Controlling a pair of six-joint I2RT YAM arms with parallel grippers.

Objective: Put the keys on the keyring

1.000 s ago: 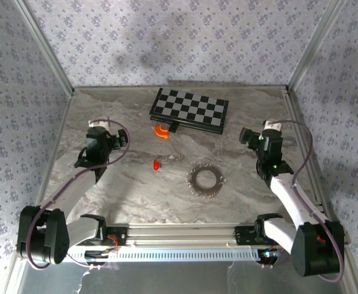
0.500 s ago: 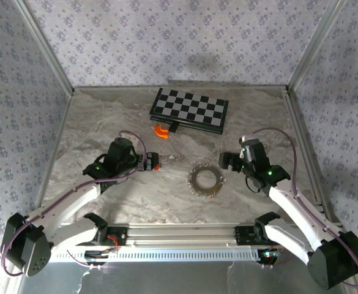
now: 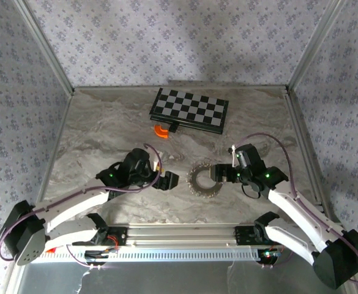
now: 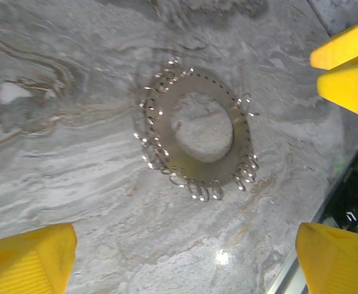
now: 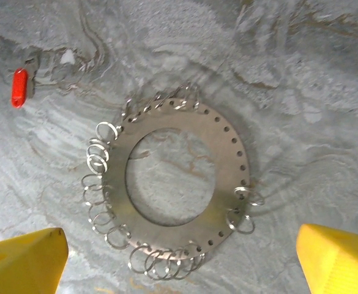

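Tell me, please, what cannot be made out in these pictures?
Red key: right wrist view, too small to show its shape.
Silver keys: top view, too small to count.
Keyring: top view, right side covered by the right end effector.

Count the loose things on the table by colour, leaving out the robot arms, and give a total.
Black-and-white: 1, the chessboard
Orange: 1, the curved piece
Red: 1, the small red key
Silver: 1, the keyring hung with small loops
Total: 4
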